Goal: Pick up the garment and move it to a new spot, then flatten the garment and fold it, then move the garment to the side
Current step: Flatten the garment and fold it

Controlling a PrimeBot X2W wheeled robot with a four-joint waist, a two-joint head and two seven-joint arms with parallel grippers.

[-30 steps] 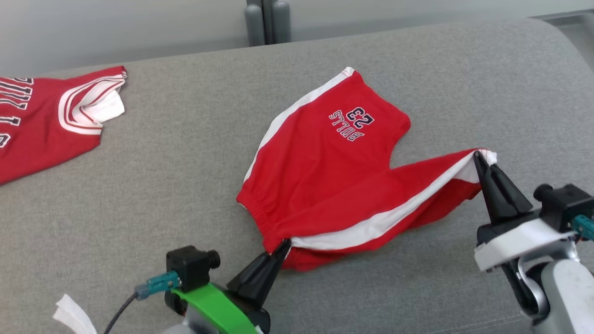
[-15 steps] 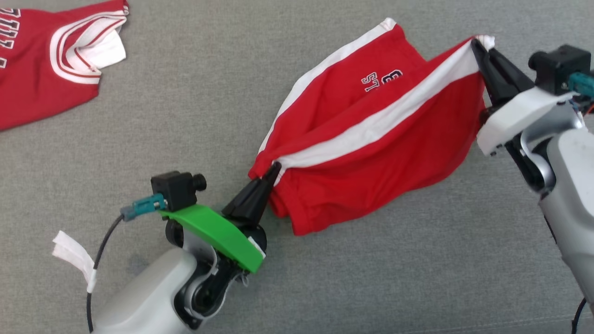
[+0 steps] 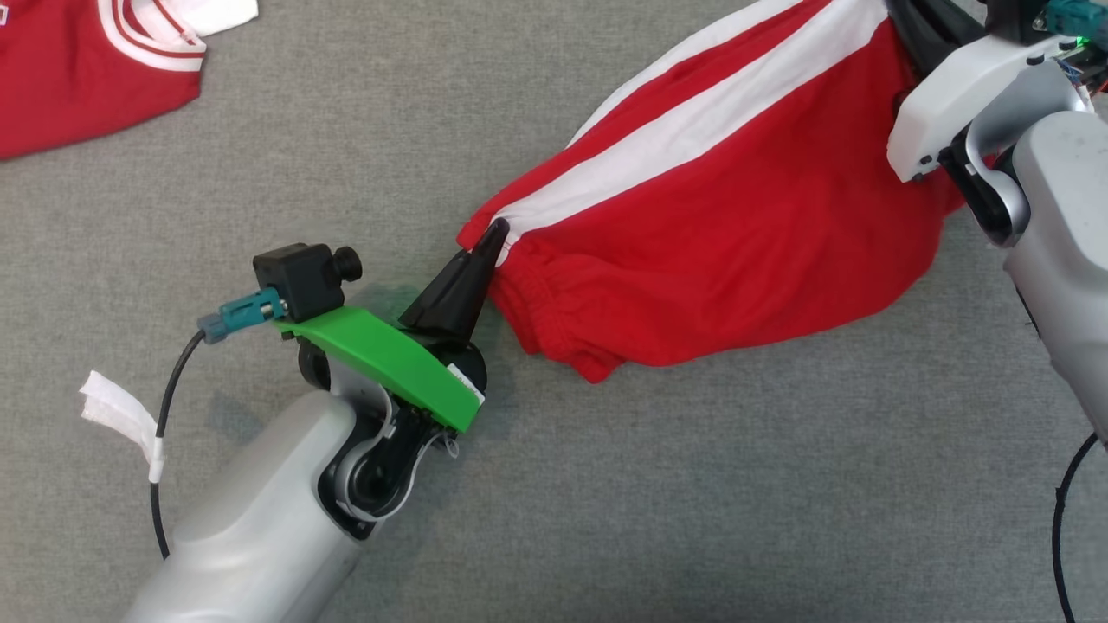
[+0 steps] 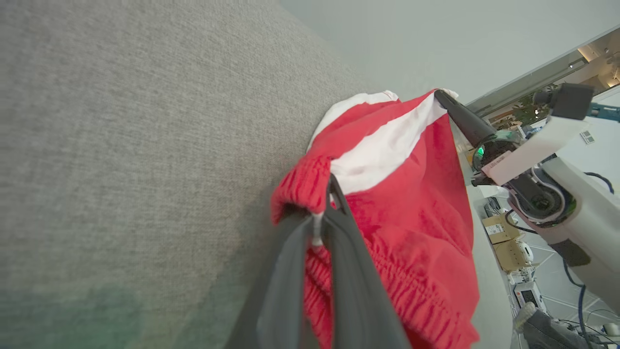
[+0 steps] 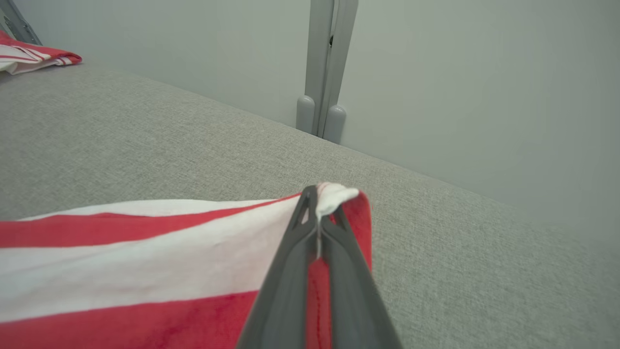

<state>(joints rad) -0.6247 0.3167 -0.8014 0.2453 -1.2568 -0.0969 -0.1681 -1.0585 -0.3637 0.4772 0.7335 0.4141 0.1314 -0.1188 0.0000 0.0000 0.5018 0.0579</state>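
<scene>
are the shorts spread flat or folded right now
Neither: the shorts hang stretched between the left end effector and the right end effector, each shut on one corner.

The head camera looks steeply down from above; both wrist cameras sit close, all three sharing the shorts [image 3: 736, 242].

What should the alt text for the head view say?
Red shorts with a white stripe stretch between two shut grippers over grey upholstery: left gripper on the waistband, right gripper at upper right. A red jersey lies upper left.
</scene>
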